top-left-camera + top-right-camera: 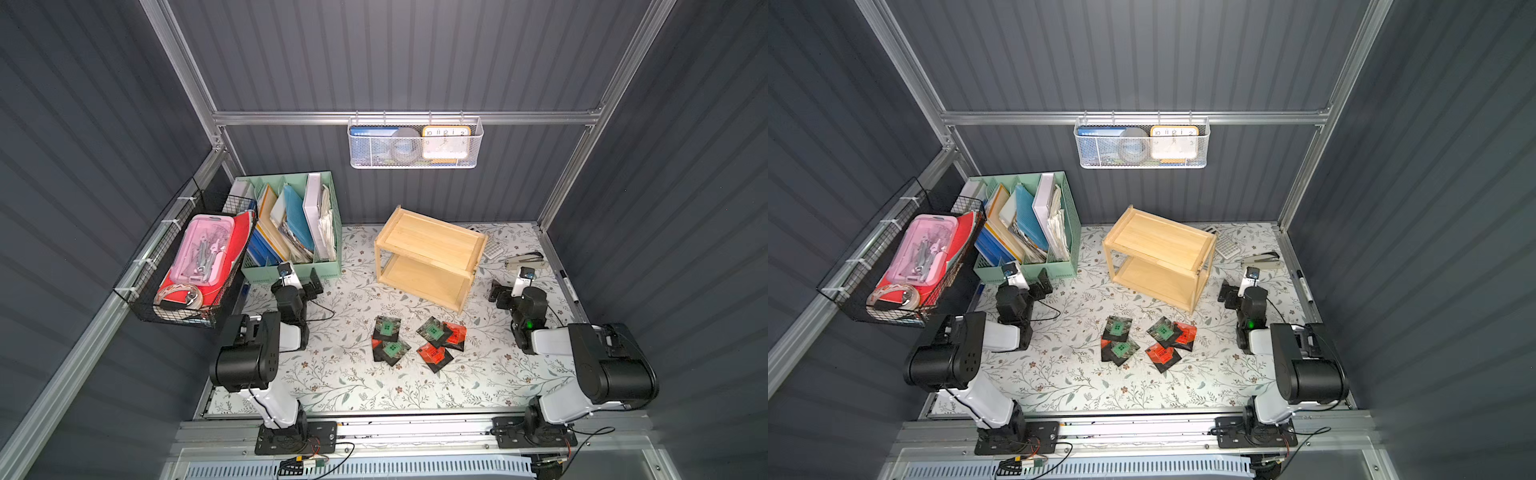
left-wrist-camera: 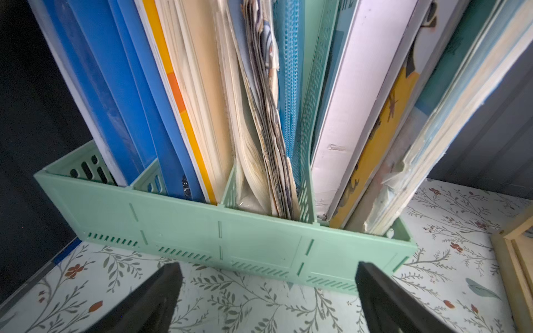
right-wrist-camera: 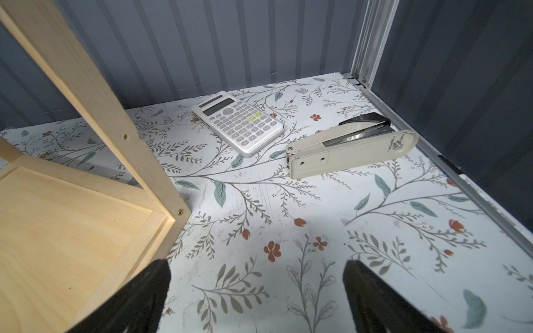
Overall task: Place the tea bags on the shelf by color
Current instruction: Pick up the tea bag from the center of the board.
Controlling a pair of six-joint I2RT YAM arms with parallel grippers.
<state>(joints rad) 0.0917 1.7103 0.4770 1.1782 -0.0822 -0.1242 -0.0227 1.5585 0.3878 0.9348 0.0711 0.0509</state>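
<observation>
Far left of the shelf [image 1: 430, 257], one black wire basket [image 1: 174, 318] hangs on the wall with a pink case [image 1: 203, 249] inside. Closer to the shelf on that same side stands the mint-green file organizer [image 2: 219, 230], crammed with folders, no title legible. The left hand [image 2: 266, 274] sits low just before that organizer, released, its fingers spread wide over the floral counter [image 1: 332, 386]. And here are the tea bags, all six on the counter in front of the shelf's open side. Three carry green labels [image 1: 386, 328] and three carry red [image 1: 435, 355], in two loose overlapping clusters of three, one red nearly buried under a green. The label print is too small to read. Above and behind the shelf, a white mesh basket [image 1: 374, 153] on the rail holds an orange-rimmed clock [image 1: 446, 143], numerals 10, 11, 12, 1, 2 readable. Right of the shelf is the right hand [image 3: 256, 271], also released, fingers wide apart, by the shelf's corner post. Beyond it lie one white calculator [image 3: 238, 124], one cream stapler [image 3: 352, 150] and one black marker [image 1: 567, 286] along the counter's edge.
</observation>
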